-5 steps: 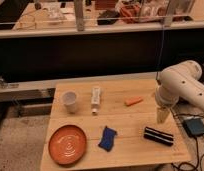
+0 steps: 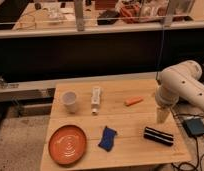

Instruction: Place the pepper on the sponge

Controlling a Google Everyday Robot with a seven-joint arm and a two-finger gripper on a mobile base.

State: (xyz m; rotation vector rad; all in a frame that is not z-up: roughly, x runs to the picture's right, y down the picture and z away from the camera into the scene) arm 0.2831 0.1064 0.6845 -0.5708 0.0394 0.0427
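Pretty much nothing's moved in the last half second: the pepper (image 2: 134, 101) still lies on the surface (image 2: 127, 124), behind and right of the sponge (image 2: 107, 137), so it isn't on it. The tool (image 2: 162, 116) hangs farther right of the sponge, and I can't tell if it's apart or together.

One claw (image 2: 163, 117), far right — single pepper (image 2: 134, 101), sponge (image 2: 108, 138), cup (image 2: 70, 101), plate (image 2: 67, 144), tube (image 2: 96, 98), box (image 2: 158, 135)

Pepper (image 2: 134, 101) behind and right of sponge (image 2: 108, 138), plate (image 2: 68, 144) left of sponge, hand (image 2: 162, 117) right of pepper.
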